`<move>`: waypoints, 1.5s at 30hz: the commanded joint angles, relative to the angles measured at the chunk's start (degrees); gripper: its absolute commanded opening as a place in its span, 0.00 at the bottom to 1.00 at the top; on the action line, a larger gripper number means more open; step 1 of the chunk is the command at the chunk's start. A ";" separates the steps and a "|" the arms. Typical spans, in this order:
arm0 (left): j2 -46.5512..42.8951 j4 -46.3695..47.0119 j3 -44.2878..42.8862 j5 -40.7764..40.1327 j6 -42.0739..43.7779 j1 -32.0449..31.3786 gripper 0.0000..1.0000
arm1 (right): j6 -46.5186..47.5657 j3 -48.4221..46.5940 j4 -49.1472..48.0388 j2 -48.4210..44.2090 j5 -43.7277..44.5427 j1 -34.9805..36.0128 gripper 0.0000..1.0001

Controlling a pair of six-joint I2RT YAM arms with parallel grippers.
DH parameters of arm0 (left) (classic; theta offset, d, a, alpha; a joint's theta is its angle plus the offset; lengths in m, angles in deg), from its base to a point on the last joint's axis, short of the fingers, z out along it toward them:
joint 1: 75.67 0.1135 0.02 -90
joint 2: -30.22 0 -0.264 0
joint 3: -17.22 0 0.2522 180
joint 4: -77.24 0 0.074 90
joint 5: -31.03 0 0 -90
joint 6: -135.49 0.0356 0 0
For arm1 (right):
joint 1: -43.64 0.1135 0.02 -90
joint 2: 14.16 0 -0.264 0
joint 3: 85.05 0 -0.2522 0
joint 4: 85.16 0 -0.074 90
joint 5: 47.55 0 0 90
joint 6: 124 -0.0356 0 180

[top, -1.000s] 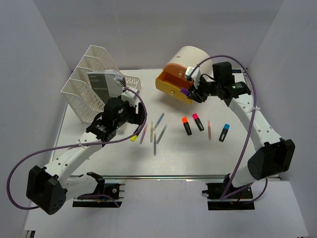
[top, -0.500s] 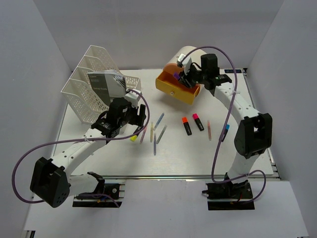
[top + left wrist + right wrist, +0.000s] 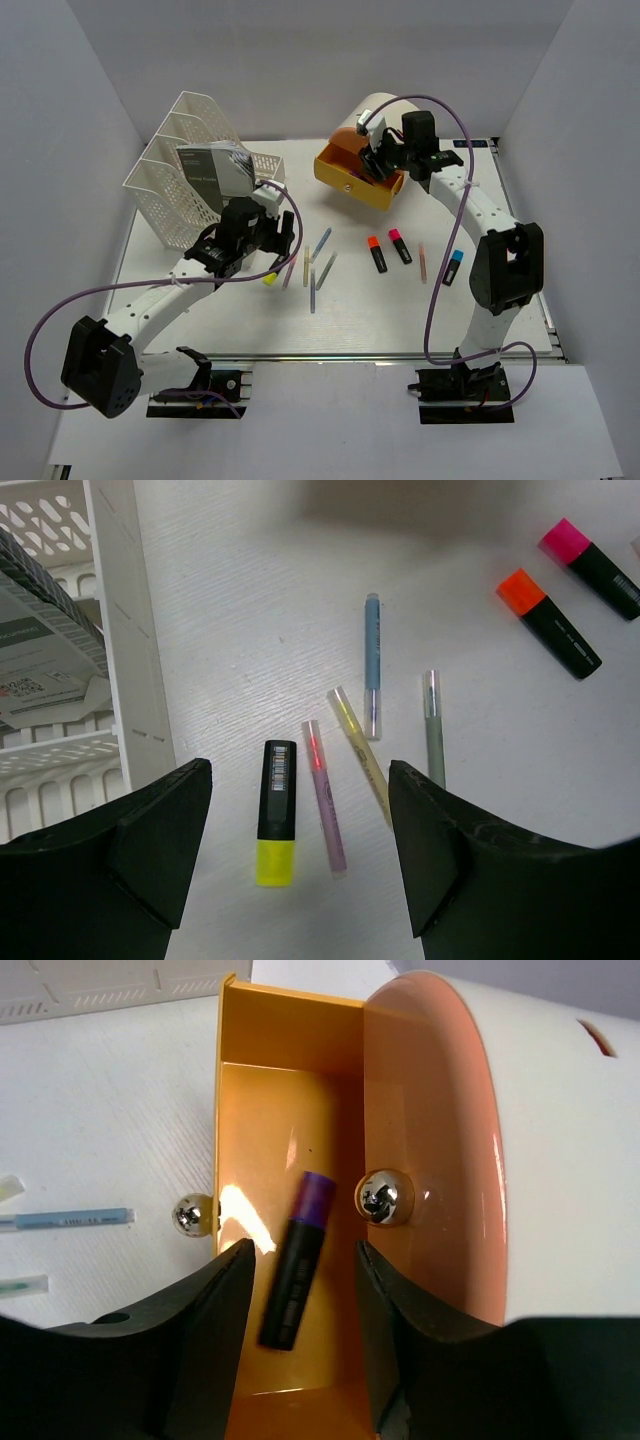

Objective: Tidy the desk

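Purple marker (image 3: 293,1265) is in the drawer (image 3: 290,1035), right jaws released above it. Left jaws gape over the yellow marker (image 3: 277,815), left of the drawer. I'd guess lower and pinch next.

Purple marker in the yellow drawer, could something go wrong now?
1. The right gripper is open over the yellow drawer, with a finger on each side of the purple marker. Pulling away crookedly might drag the marker or bump the drawer wall.
2. The left gripper hangs open over the yellow highlighter, and a pink pen lies right beside it. Closing there might pinch both.
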 commanded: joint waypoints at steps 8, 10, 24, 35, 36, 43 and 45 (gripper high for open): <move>3.45 -3.25 -2.42 -1.60 0.23 0.24 0.74 | -15.60 9.93 -5.28 -19.14 -3.35 -1.72 0.19; 5.37 -3.95 -2.95 -2.30 0.06 0.24 0.67 | -20.30 19.13 -7.31 -23.82 -5.89 -3.22 0.00; 17.25 -9.32 -6.20 -7.84 0.05 -1.95 0.52 | -24.97 46.78 -8.99 -43.97 -27.44 -13.24 0.04; 23.22 -10.64 -7.52 -12.33 -0.03 -3.54 0.54 | -21.99 45.12 -4.15 -43.44 -34.82 -17.20 0.05; 24.19 -10.72 -7.52 -12.50 -0.03 -3.54 0.54 | -21.90 45.11 -4.24 -43.71 -35.00 -17.29 0.06; 26.83 -10.90 -8.31 -13.38 0.14 -4.07 0.53 | -21.90 45.20 -4.06 -43.97 -36.93 -18.43 0.06; 27.53 -11.42 -8.57 -13.47 0.23 -4.07 0.53 | -22.07 45.20 -4.06 -43.97 -37.02 -20.17 0.06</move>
